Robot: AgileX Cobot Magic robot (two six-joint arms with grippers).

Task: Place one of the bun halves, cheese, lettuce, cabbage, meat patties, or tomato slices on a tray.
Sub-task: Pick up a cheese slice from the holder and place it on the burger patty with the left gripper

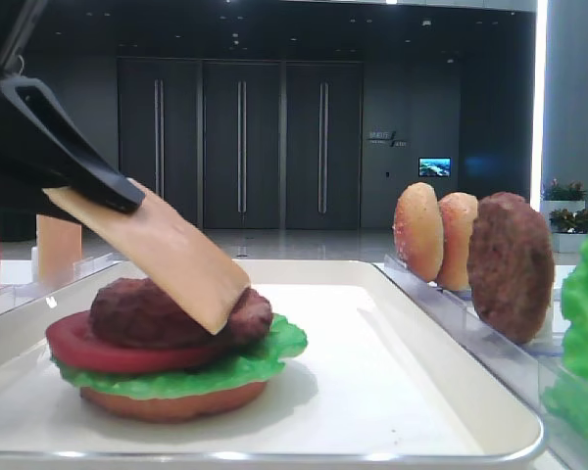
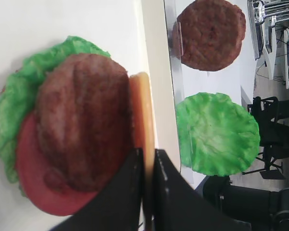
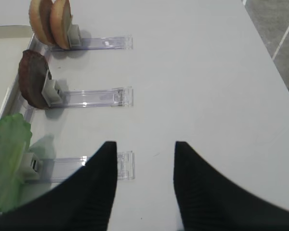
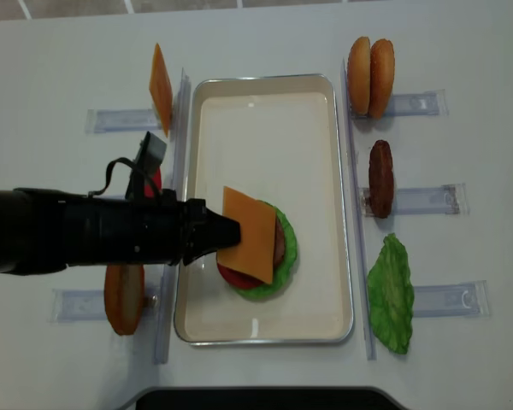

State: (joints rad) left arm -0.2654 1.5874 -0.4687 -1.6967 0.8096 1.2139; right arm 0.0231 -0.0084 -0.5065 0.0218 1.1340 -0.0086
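The white worktop carries the tray at its middle, long sides running toward the near and far edges. On the tray's near half sits a stack — bun half at the bottom, lettuce, a tomato slice, a meat patty on top. The left claw reaches over the tray's left rim, pressed together on one edge of a cheese slice, which slants down with its lower edge touching the patty. The right claw hangs spread over bare worktop beyond the tray's right rim, pinching nothing.
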